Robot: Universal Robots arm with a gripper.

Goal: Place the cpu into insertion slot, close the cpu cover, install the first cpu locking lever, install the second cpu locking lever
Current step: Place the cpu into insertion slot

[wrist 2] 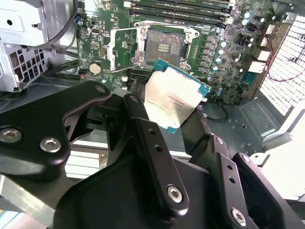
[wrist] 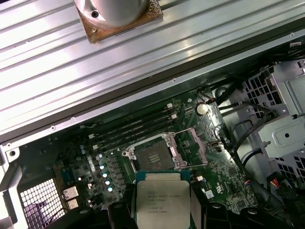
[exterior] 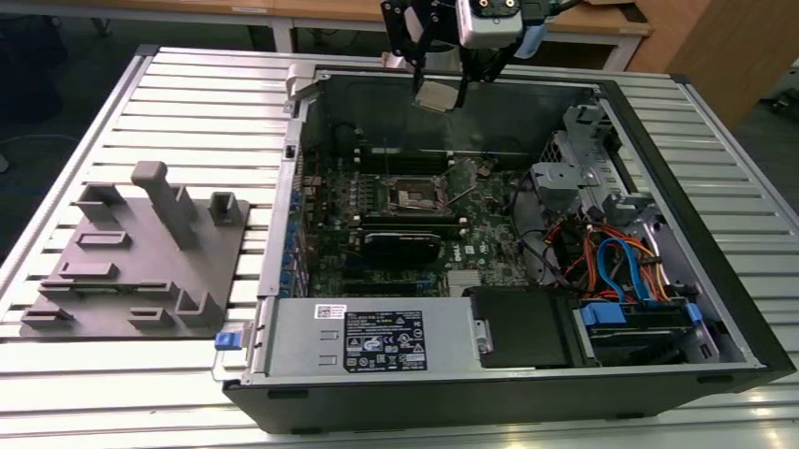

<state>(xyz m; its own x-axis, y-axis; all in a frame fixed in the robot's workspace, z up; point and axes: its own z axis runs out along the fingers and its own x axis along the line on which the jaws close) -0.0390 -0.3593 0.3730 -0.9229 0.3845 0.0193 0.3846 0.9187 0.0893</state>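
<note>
Gripping: gripper (exterior: 440,88) clamps the cpu (wrist 2: 174,98), flat, square, pale silver.
Slot: insertion slot (wrist 2: 164,45), black square, silvery rim.
Cover: cpu cover (wrist 2: 123,50), thin metal frame, raised.

My cpu (wrist: 162,202) cut by the first wrist view's edge, partly behind my fingers (wrist 2: 143,126) in the second wrist view — my arm (exterior: 493,19) cropped in the exterior view, slot (exterior: 416,195) pins too small there.

claw (wrist 2: 169,114): black jointed links (wrist 2: 147,143) | silver hex screws (wrist 2: 174,193) | grey wrist housing (exterior: 489,23)
</note>
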